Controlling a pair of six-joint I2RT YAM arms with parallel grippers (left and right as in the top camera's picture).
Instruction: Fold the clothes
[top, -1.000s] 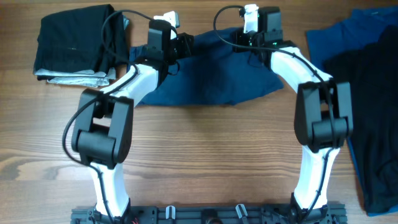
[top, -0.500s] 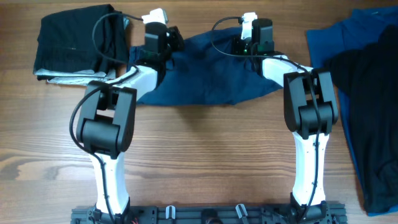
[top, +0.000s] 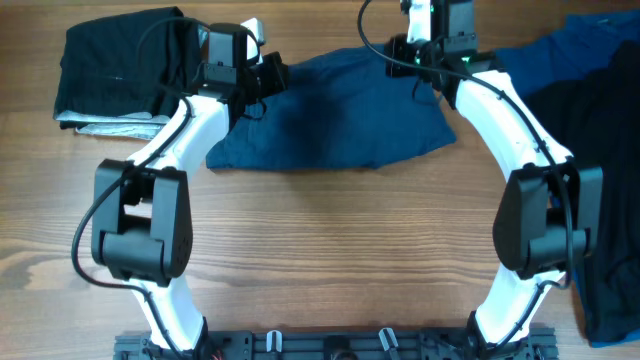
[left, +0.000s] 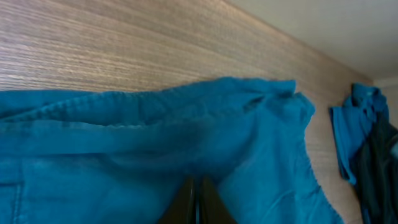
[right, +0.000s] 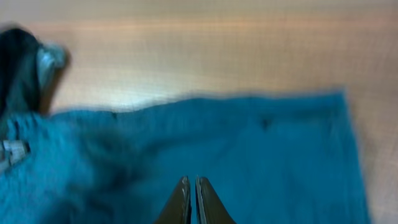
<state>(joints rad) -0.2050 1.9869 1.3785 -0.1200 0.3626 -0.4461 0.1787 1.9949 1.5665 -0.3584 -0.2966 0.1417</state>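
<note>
The dark navy-blue fabric shorts (top: 330, 120) lie spread flat at 12 o'clock on the brown wood-grain surface (top: 330, 240), with the gathered waistband along their far edge. The left pincer (top: 268, 78) sits at the shorts' 10 o'clock corner. In its wrist view the left pincer (left: 194, 196) has its fingers pressed together, and the cloth of the shorts (left: 155, 149) lies flat below the tips, so it has no hold of the fabric. The right pincer (top: 412, 58) is at the shorts' 2 o'clock corner. Seen from its own wrist, the right pincer (right: 190, 199) is closed to a thin slit over the shorts (right: 249, 149), but blur hides whether any cloth is pinched between the fingers. At 10 o'clock on the surface a folded black garment (top: 115, 60) rests on top of a light grey folded cloth (top: 120, 126), just beside the shorts' left end. At 2 to 3 o'clock a brighter blue garment (top: 535, 65) lies under a loose black garment (top: 600, 170), apart from the shorts.
</note>
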